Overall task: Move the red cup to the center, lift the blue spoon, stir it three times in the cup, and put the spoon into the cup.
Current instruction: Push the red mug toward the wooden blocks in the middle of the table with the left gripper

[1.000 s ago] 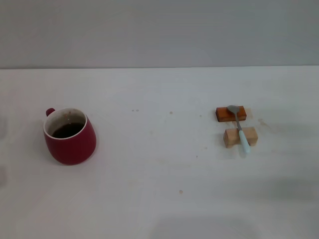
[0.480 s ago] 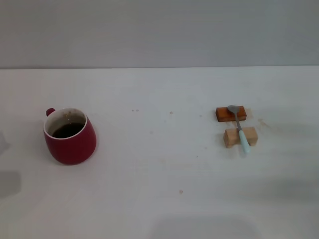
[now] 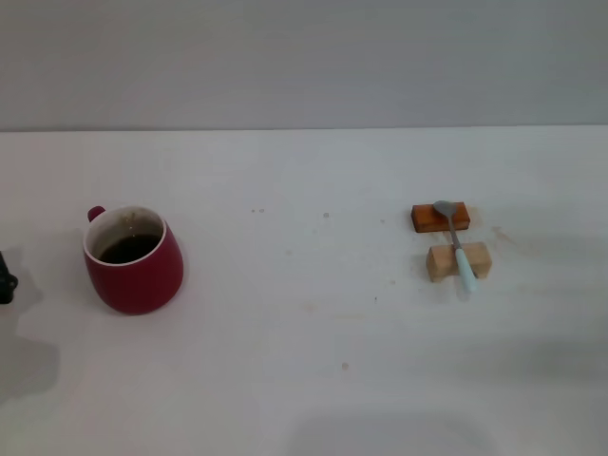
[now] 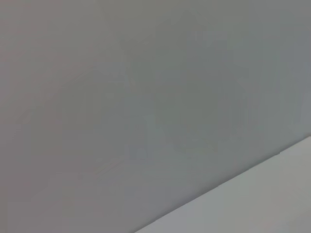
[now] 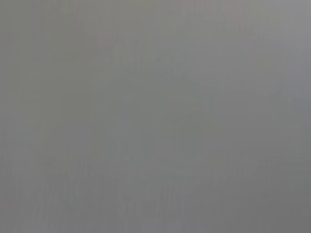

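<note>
Left gripper newly at frame edge, beside red cup (upright, left on surface); fingers' state indiscernible.

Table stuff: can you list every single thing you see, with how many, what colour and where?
cup: 1, dark red with a pale inner rim and dark liquid inside, standing on the robot's left side of the table, handle toward the back left
spoon: 1, grey metal bowl with a light-blue handle, lying across both blocks on the robot's right side, bowl on the far block
far block: 1, reddish-brown wood, on the right side, under the spoon's bowl
near block: 1, pale wood, just in front of the reddish-brown one, under the spoon's handle
table: 1, white with a few small specks, filling the lower part of the head view
left pincer: 1, black, only a sliver at the left edge, left of the cup
</note>
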Controlling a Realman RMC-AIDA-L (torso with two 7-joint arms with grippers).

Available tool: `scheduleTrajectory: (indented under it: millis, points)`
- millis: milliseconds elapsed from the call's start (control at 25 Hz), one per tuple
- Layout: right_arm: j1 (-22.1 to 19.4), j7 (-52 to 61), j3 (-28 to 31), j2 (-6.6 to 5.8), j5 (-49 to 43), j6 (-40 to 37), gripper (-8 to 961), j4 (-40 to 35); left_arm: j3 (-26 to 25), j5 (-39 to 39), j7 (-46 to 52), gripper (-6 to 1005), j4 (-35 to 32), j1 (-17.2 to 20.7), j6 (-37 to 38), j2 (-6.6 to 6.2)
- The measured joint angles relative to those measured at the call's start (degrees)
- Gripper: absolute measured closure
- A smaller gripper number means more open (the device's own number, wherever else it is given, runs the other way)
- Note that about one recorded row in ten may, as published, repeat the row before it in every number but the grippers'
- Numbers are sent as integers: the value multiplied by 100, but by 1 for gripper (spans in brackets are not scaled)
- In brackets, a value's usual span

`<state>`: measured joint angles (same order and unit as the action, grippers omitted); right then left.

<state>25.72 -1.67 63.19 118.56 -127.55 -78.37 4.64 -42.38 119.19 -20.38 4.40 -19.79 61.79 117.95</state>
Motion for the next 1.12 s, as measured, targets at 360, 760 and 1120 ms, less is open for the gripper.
scheduleTrajectory:
  millis: [360, 760, 1120]
  points:
    - [-1, 0, -4, 0, -8, 5, 229, 2, 633, 6, -4, 997, -1, -217, -40, 3]
    - [-43, 0, -36, 9, -16, 7, 229, 2, 1045, 9, -51, 995, 6, -350, -132, 17]
    - [-49, 0, -46, 9, -17, 6, 229, 2, 1151, 142, -53, 994, 90, -356, -100, 32]
